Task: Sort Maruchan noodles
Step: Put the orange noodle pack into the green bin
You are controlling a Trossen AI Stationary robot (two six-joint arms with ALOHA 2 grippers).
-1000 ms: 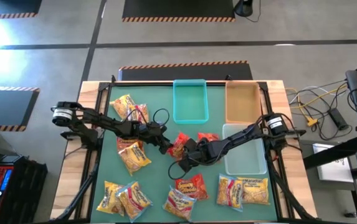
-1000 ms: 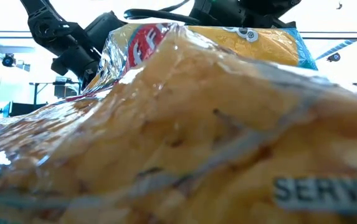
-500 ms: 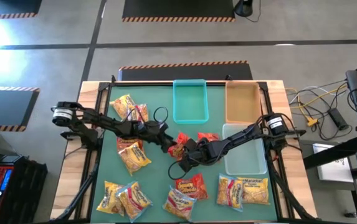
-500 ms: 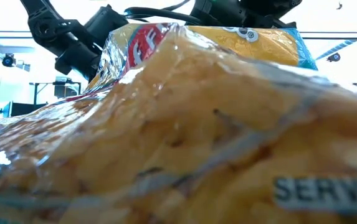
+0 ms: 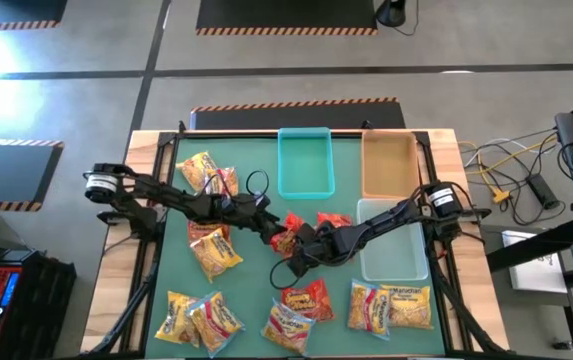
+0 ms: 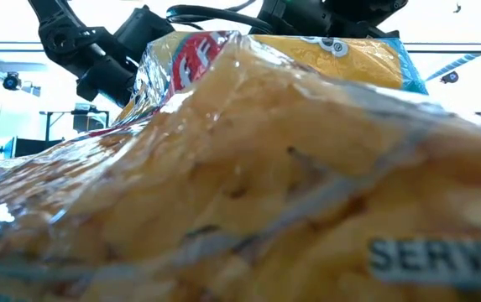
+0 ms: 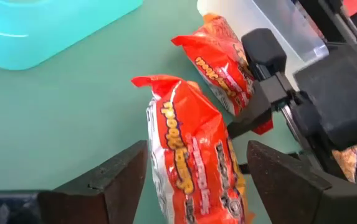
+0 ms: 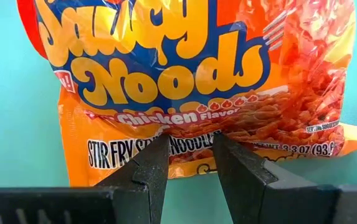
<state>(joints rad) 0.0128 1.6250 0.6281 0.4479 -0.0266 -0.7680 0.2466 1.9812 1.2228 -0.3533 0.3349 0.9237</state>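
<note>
- Handover at table centre: right gripper (image 8: 189,163) pinches red packet (image 7: 194,155) by its edge.
- Left gripper (image 7: 197,171), at its nine o'clock, jaws wide around it.
- Next, likely: left closes, right lets go.

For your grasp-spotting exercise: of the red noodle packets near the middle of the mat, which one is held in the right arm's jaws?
The red Saucy Noods packet standing between both arms: the right gripper pinches its lower edge. The other red packet lies free beside it.
</note>
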